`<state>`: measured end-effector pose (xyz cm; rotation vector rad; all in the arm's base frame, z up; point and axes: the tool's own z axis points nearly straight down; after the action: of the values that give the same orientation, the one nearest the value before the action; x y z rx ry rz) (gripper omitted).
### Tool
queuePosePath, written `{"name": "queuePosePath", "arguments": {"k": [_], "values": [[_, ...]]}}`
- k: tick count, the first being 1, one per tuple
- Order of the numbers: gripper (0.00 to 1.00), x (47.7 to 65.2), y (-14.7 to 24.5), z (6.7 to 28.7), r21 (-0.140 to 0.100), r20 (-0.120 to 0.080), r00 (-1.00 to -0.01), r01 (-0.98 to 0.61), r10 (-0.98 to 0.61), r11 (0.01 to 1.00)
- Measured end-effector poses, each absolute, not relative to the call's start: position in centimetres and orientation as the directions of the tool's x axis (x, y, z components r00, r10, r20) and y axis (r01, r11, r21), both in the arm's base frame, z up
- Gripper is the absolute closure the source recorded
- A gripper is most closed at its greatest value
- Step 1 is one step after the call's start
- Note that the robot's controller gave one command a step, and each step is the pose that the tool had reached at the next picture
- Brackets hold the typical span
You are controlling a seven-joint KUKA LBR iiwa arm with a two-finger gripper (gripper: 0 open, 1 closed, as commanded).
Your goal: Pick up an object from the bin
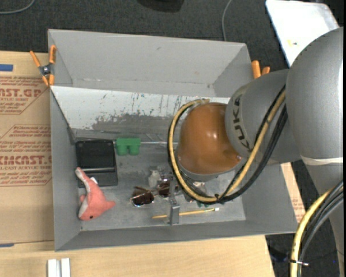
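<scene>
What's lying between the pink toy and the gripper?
Sunglasses with brown lenses lie between the pink toy and the gripper, seen in the camera view.

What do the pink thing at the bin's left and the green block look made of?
The pink thing: likely plush fabric, matte, its outline soft and floppy. The green block: probably hard plastic, evenly coloured with crisp straight edges.

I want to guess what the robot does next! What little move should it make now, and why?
Probably a small drop straight down. The gripper sits low at the front of the bin, right over a thin yellow stick, with brown sunglasses close beside it. The stick looks nearest, so it seems the easiest thing to grab.
</scene>
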<state>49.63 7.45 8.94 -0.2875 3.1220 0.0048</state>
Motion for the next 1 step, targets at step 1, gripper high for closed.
{"name": "queuePosePath", "arguments": {"k": [1], "values": [[1.0, 48.19, 7.19, 7.09, 0.002, -0.007, -0.971, -0.241, -0.241, 0.971]]}}
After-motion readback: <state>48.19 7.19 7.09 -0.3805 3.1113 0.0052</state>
